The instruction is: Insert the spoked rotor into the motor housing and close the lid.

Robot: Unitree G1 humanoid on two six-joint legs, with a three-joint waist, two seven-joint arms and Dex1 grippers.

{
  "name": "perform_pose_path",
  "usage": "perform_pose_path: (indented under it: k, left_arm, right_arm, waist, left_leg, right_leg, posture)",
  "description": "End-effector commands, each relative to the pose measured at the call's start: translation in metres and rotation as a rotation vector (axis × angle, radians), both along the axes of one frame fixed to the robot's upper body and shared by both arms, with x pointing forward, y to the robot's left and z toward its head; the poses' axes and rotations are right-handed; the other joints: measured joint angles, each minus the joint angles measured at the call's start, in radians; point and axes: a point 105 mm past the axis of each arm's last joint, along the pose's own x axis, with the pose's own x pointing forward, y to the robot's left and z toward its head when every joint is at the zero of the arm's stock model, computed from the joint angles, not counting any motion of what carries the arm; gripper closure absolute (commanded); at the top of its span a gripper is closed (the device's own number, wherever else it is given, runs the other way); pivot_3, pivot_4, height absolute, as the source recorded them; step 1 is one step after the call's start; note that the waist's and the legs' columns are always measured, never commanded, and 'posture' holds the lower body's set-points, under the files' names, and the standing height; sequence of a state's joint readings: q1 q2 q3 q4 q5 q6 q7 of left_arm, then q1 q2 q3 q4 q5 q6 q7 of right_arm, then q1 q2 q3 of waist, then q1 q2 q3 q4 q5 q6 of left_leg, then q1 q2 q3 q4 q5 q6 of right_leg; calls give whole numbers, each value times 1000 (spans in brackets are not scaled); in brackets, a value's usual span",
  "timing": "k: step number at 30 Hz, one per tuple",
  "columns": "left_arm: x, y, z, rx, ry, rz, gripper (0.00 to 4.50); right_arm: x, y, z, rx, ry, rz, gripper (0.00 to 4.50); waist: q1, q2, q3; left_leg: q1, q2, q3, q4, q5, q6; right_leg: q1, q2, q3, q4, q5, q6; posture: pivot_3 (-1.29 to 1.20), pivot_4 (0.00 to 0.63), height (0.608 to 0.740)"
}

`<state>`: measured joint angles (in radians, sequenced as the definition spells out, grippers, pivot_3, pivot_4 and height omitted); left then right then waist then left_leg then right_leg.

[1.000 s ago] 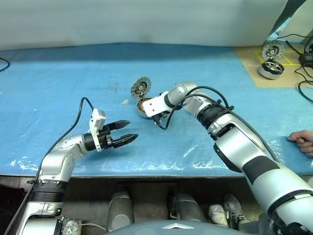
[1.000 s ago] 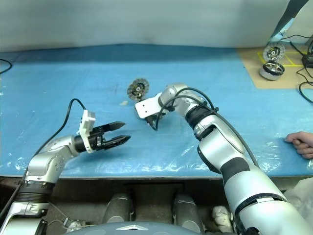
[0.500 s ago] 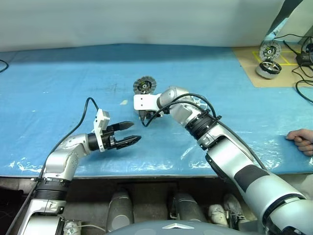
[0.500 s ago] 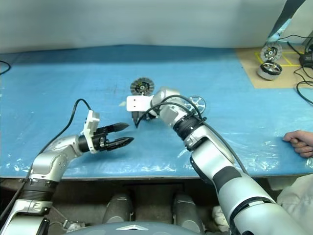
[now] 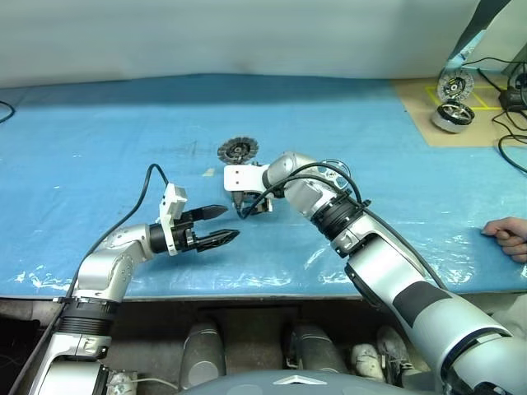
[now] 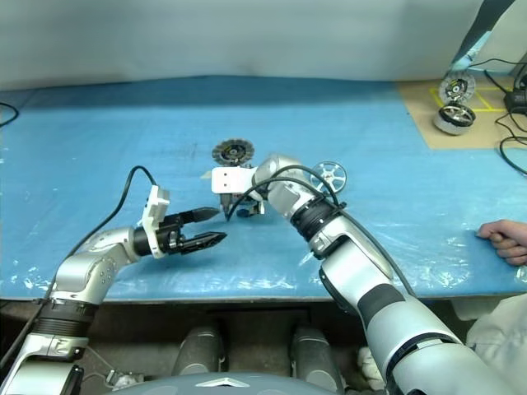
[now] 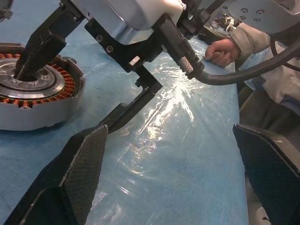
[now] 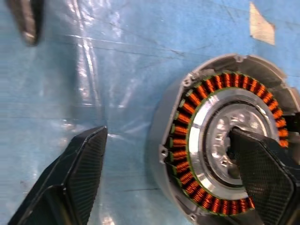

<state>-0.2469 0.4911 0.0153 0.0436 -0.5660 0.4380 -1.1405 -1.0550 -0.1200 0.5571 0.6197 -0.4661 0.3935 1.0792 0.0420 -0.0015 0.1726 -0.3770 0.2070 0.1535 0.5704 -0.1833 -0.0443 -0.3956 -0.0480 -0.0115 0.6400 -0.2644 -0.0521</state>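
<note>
The left gripper hangs over the blue sheet near the front edge of the table. It points sideways toward the middle, and its two black fingers are spread apart with nothing between them.

Next comes the lid. It is a round ribbed disc with a dark middle, and it stands up on the sheet a little behind the right gripper.

The right gripper points down at the motor housing, and its wrist hides most of the housing in the head views. The housing is a round grey cup sitting on the sheet, and it is open on top (you can see the ring of orange copper wire and the shiny metal hub inside). The right gripper's fingers are wide apart. One finger is over the hub in the middle of the cup. The other finger is outside the cup wall, over the bare sheet. I cannot tell if either finger touches the housing.

The spoked rotor lies flat on the sheet just beside the right arm, on its far right side. It is not in the housing.

Far to the right, a person's hand rests on the front part of the sheet. In the back right corner, another motor part sits on a brown board.
</note>
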Motion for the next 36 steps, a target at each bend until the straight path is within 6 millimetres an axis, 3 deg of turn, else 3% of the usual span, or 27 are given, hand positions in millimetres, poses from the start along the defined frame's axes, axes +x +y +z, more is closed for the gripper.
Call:
perform_pose_path:
  k: [1,9,13,17,21,24,29,36]
  left_arm:
    - [2,5,10,-9,-26,7,0]
    - [-1,9,10,-6,-19,2,0]
    - [-2,10,12,-4,-27,6,0]
    - [1,12,18,-12,-56,31,0]
    - [0,12,19,-15,-66,42,0]
    - [0,12,20,-15,-68,44,0]
    - [4,12,22,-8,-78,39,0]
    - [11,10,27,-2,-101,36,0]
  right_arm:
    - [-8,11,25,80,31,37,104]
    - [-31,2,53,180,83,112,104]
    - [-32,-24,58,265,88,58,104]
    - [-5,-64,70,486,-13,-176,104]
    - [12,-99,63,621,-95,-408,104]
    - [18,-112,46,679,-89,-561,104]
    - [19,-104,25,774,-40,-659,104]
    - [38,-105,5,776,-52,-763,104]
  waist:
    - [0,0,0]
    - [3,0,0]
    - [9,0,0]
    - [21,0,0]
    - [25,0,0]
    - [23,0,0]
    - [21,0,0]
    - [25,0,0]
  left_leg:
    - [-1,0,0,0,0,0]
    - [-6,0,0,0,0,0]
    - [-6,0,0,1,0,0]
    - [-5,0,0,1,0,0]
    - [-4,-1,1,1,0,0]
    - [-4,-2,2,1,0,0]
    - [-4,-1,2,-1,0,0]
    - [-4,-2,2,0,0,0]
  right_leg:
    - [-1,0,0,0,0,0]
    - [-6,1,-1,0,3,4]
    - [-5,0,-1,0,3,4]
    - [-5,0,-1,0,3,4]
    - [-4,0,0,0,2,3]
    - [-5,1,1,0,3,4]
    - [-6,1,1,0,2,4]
    - [-5,0,1,0,2,3]
  posture:
    - [0,150,740]
    - [0,150,740]
    - [0,150,740]
    - [0,150,740]
    - [0,150,740]
    - [0,150,740]
    - [0,150,740]
    - [0,150,740]
